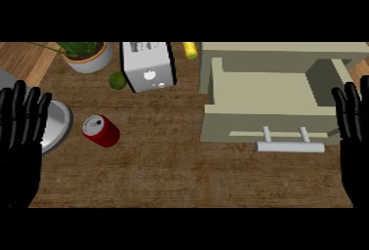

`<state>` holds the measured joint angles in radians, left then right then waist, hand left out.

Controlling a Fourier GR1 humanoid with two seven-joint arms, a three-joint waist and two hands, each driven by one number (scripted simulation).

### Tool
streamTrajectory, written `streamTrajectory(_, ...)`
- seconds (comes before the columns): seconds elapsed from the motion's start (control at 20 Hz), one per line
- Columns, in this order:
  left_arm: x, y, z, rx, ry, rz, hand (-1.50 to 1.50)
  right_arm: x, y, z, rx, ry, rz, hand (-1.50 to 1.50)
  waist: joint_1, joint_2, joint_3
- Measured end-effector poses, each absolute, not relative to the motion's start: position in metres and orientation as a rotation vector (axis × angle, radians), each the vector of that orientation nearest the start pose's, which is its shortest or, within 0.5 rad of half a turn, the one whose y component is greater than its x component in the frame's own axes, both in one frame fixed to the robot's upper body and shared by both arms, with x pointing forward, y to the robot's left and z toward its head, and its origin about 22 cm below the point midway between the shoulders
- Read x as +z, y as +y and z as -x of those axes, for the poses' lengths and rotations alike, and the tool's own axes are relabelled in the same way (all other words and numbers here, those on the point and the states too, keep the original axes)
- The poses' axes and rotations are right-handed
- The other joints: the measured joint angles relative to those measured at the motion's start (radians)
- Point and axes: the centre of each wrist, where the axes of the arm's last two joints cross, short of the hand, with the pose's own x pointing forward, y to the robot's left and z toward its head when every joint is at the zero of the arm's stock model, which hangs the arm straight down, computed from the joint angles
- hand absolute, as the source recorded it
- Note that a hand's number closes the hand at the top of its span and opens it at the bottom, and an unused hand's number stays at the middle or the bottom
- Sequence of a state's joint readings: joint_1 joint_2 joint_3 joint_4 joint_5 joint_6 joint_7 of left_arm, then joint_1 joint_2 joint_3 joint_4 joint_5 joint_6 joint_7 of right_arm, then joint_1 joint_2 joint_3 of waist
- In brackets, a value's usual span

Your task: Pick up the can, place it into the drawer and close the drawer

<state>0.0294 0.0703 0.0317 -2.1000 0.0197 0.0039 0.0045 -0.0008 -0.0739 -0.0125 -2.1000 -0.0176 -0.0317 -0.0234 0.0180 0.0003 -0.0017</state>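
One red can [101, 131] stood upright on the wood counter [180, 171], left of centre, clear of both hands. One beige drawer [263, 100] was pulled open at right, with a single bar handle [290, 145]. Left hand [20, 141] and right hand [355, 132] rested at the edges, fingers straight and spread, holding nothing. One toaster [148, 66], one potted plant [88, 56] and one lime [118, 80] at back. Round grey object [57, 124] partly hidden by left hand; yellow item [190, 50] cut off, unidentifiable.

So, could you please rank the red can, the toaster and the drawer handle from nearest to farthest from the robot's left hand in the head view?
From the left hand:
1. Red can, just to its right on the counter.
2. Toaster, farther back, centre-left.
3. Drawer handle, far across on the right side.
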Motion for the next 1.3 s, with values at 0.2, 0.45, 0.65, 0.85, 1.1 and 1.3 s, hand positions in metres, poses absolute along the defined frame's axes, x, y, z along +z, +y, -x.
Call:
streamTrajectory(0.2, 0.116, 0.248, -0.205, 0.09, -2.058, -0.288, -1.5, 0.125, -0.239, -0.208, 0.04, -2.116, 0.048, -1.5, -0.012, 0.0, 0.002)
streamTrajectory(0.45, 0.1, 0.263, -0.2, 0.41, -1.842, -0.603, -1.5, 0.112, -0.246, -0.205, -0.011, -1.975, 0.099, -1.5, -0.01, 0.005, 0.002)
streamTrajectory(0.65, 0.092, 0.252, -0.199, 0.592, -1.675, -0.709, -1.5, 0.107, -0.251, -0.207, -0.041, -1.87, 0.126, -1.5, -0.017, 0.004, 0.003)
streamTrajectory(0.85, 0.101, 0.229, -0.201, 0.675, -1.601, -0.763, -1.5, 0.106, -0.255, -0.204, -0.059, -1.829, 0.143, -1.5, -0.022, 0.001, 0.004)
streamTrajectory(1.1, 0.112, 0.209, -0.213, 0.679, -1.582, -0.782, -1.5, 0.102, -0.275, -0.207, -0.067, -1.808, 0.155, -1.5, -0.021, 0.0, 0.003)
streamTrajectory(1.3, 0.113, 0.203, -0.226, 0.679, -1.558, -0.788, -1.5, 0.1, -0.27, -0.199, -0.066, -1.808, 0.163, -1.5, -0.022, 0.0, 0.002)
